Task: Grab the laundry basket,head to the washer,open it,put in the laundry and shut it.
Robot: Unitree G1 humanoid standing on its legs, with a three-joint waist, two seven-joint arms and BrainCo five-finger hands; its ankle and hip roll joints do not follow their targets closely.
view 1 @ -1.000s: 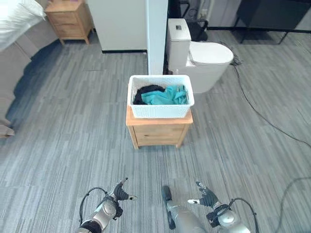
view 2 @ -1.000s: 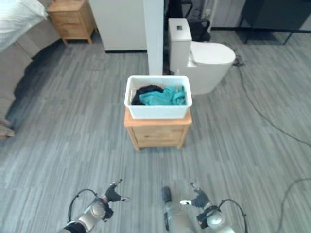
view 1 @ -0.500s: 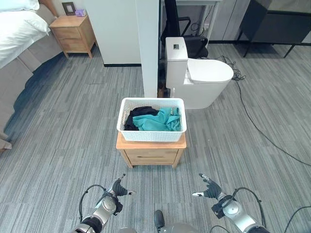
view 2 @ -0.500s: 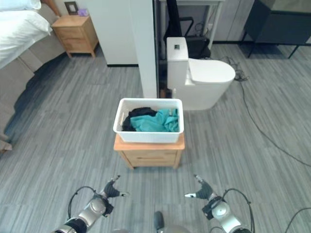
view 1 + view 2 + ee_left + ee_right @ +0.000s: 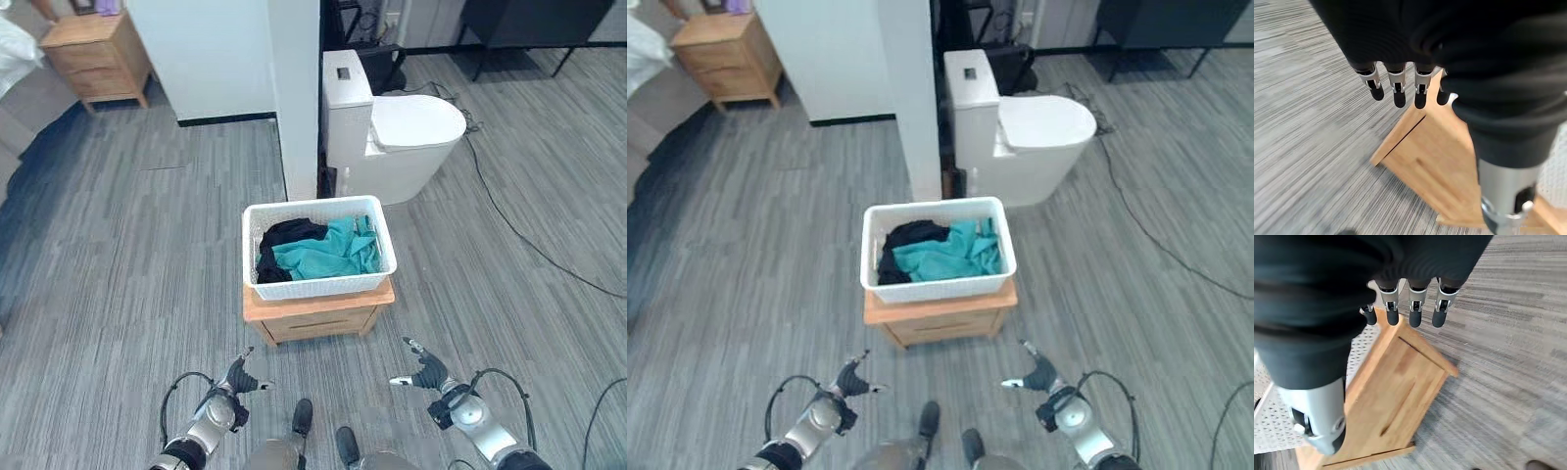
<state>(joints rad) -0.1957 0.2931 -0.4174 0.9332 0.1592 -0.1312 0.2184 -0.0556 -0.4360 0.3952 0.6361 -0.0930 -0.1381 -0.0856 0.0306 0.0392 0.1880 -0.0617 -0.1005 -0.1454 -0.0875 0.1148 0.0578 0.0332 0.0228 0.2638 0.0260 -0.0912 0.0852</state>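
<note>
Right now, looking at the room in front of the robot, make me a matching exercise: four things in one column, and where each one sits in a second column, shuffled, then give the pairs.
Things:
1. white perforated plastic laundry basket
2. teal cloth
3. white ceramic toilet
4. small wooden cabinet with a drawer

Places:
A. on the grey floor, under the basket
B. inside the basket, beside a black garment
C. beyond the basket, next to the white pillar
D. on top of the small wooden cabinet

Pairs: 1-D, 2-B, 3-C, 4-A
</note>
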